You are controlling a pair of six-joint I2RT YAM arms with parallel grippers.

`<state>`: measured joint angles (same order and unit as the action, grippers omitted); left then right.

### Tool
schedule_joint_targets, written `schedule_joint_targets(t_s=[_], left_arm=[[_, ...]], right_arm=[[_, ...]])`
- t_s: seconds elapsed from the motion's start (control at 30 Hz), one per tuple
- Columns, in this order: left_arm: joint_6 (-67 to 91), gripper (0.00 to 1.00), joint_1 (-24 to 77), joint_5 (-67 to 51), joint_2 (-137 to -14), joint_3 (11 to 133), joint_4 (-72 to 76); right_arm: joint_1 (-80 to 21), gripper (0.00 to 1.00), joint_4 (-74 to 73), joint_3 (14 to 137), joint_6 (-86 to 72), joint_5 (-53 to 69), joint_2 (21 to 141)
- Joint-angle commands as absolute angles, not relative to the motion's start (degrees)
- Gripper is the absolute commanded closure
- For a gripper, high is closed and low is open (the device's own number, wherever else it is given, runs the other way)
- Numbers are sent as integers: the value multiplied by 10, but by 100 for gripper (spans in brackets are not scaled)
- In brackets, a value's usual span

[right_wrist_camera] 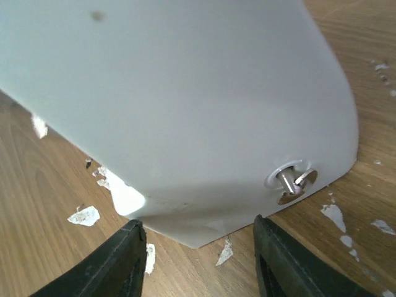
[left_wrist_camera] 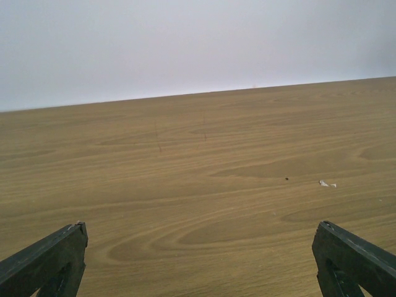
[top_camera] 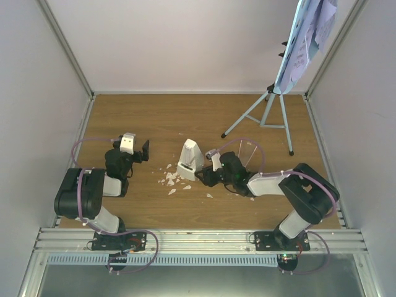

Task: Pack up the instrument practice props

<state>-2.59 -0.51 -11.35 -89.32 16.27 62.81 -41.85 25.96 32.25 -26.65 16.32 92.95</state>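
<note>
The white pyramid metronome (top_camera: 189, 161) stands upright mid-table. It fills the right wrist view (right_wrist_camera: 185, 93), its metal winding key (right_wrist_camera: 291, 182) at the lower right. My right gripper (top_camera: 207, 176) is open just right of its base, with the fingers (right_wrist_camera: 117, 260) on either side of its lower corner and not touching it. A clear tapered cover (top_camera: 247, 151) stands behind my right wrist. The pale-blue tripod music stand (top_camera: 267, 114) stands at the back right, with lavender-white sheet music (top_camera: 306, 37) on its tray. My left gripper (top_camera: 145, 150) is open and empty over bare wood (left_wrist_camera: 198, 260).
Small white crumbs (top_camera: 170, 179) lie scattered left of and in front of the metronome, and also show in the right wrist view (right_wrist_camera: 83, 216). One crumb (left_wrist_camera: 327, 184) lies ahead of the left gripper. White walls enclose the wooden table (top_camera: 185, 117) on three sides.
</note>
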Motion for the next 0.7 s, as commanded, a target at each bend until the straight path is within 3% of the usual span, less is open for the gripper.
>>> schedule_joint_targets(t_s=[0.0,0.13,0.27,0.67], left_arm=[[-36,1,-4,-114,-888,162,672],[-36,1,-5,-113,-889,162,672],[-36,1,-5,-113,-888,162,672],[-36,1,-5,-113,-888,162,672]], right_arm=[[-423,48,290,300,-251,125,877],[-421,30,312,270,-207,115,815],[-422,3,337,269,-157,118,784],[-388,0,356,357,-95,98,851]])
